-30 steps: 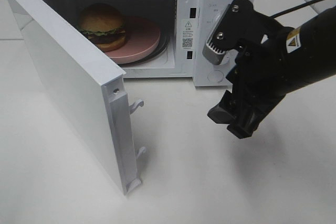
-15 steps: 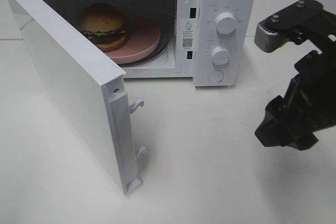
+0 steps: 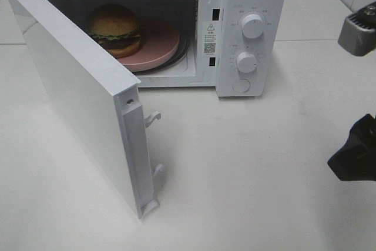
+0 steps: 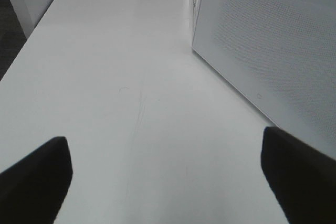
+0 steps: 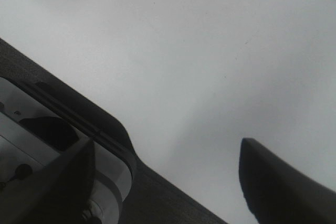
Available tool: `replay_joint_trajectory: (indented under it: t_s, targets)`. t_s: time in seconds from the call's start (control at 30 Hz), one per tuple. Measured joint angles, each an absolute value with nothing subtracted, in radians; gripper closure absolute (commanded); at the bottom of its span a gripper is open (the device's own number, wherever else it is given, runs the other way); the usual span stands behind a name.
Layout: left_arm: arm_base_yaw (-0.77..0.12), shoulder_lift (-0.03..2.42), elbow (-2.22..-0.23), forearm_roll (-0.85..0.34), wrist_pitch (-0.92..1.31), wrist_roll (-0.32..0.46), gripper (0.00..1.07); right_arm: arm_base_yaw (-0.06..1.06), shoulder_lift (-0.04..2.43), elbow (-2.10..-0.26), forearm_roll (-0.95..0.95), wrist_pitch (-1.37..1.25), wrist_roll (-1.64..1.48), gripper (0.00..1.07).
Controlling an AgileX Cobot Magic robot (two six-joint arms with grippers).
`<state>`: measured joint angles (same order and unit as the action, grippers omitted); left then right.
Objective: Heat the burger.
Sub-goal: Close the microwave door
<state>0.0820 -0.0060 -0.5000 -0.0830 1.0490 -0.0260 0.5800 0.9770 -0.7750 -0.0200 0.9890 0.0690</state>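
The burger (image 3: 114, 27), with a domed golden-brown bun, green lettuce and a dark patty, sits on a pink plate (image 3: 158, 42) inside the white microwave (image 3: 249, 4). The microwave door (image 3: 82, 92) stands wide open, swung toward the front left. My right gripper (image 3: 353, 158) is at the far right edge of the exterior view, well above the table and far from the microwave. In the right wrist view it (image 5: 168, 166) is open and empty. My left gripper (image 4: 163, 174) is open and empty over bare table, beside the microwave's open door.
Two knobs (image 3: 252, 26) and a round button (image 3: 241, 85) are on the microwave's right panel. The white table (image 3: 235, 174) spreads in front. The right wrist view shows my gripper's dark edge (image 5: 63, 100) with metal parts below it.
My right arm has pulled back from in front of the microwave's control panel to the far right edge of the view. The burger, plate and door have not moved.
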Motion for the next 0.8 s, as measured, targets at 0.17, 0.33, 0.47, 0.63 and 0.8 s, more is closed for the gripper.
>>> replay_joint_trajectory:
  t_s: [0.17,0.33,0.47,0.63,0.8]
  targets:
    - [0.082,-0.006,-0.5,-0.083,1.049,-0.026,0.17,0.58,0.913,-0.757,-0.02,1.017,0.069,0.34]
    - [0.082,-0.006,-0.5,-0.083,1.049,-0.026,0.17,0.577,0.84,-0.687,-0.04,1.017,0.085,0.34]
    - [0.082,-0.006,-0.5,-0.083,1.049,-0.026,0.17,0.541,0.794,-0.643,-0.045,1.018,0.107,0.34]
    - [0.082,-0.006,-0.5,-0.083,1.049,-0.026,0.17,0.417,0.705,-0.591,-0.05,1.022,0.112,0.34]
    - [0.082,-0.006,-0.5,-0.083,1.049,-0.026,0.17,0.347,0.582,-0.557,-0.055,1.03,0.112,0.34]
